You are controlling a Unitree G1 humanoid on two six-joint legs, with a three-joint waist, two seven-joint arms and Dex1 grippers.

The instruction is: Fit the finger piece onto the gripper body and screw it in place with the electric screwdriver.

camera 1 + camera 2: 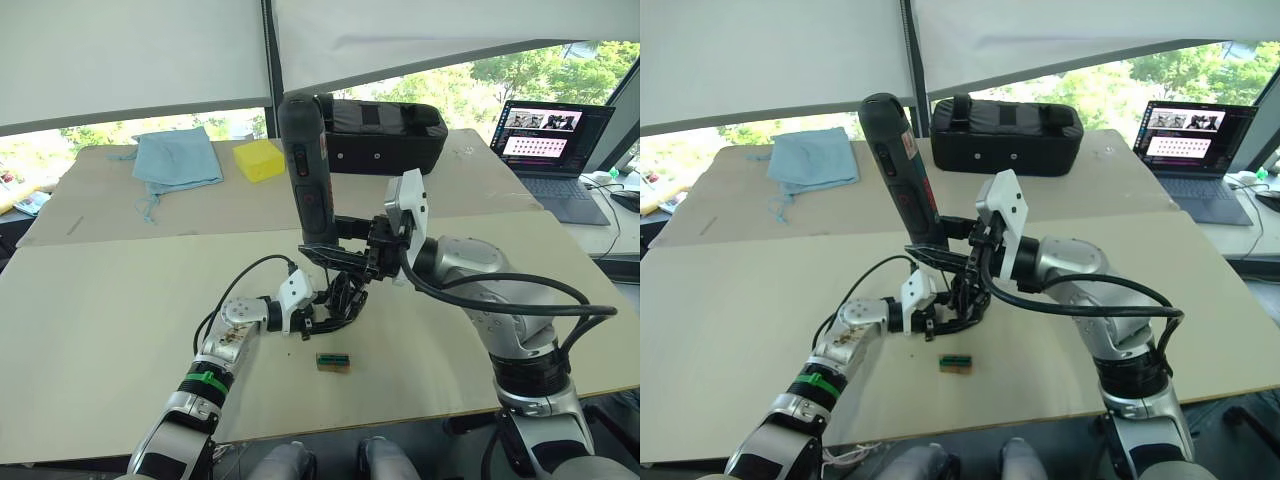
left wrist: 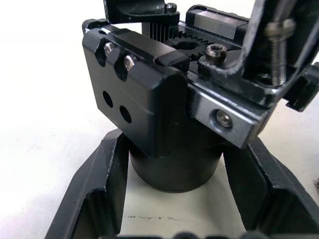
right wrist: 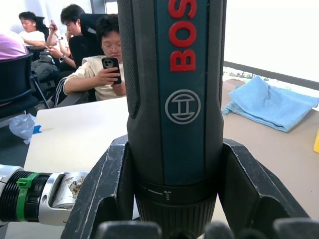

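My right gripper [image 1: 326, 252] is shut on the electric screwdriver [image 1: 305, 165], a thick dark tool held nearly upright with its bit end pointing down; its fingers [image 3: 107, 194] clasp the barrel [image 3: 174, 89] on both sides. Directly below it, my left gripper [image 1: 340, 302] is shut on the gripper body [image 2: 174, 164], holding it just above the table. A black block with two screw heads [image 2: 134, 89] sits on top of that body. I cannot tell whether this block is the finger piece. The screwdriver's bit shows below the right gripper's fingers.
A small green-and-brown block [image 1: 332, 361] lies on the table [image 1: 110, 330] just in front of the grippers. At the back are a large black case [image 1: 385, 135], a yellow sponge [image 1: 258, 158] and a blue cloth [image 1: 178, 157]. An open laptop [image 1: 555, 140] stands far right. People [image 3: 99, 64] sit beyond the table.
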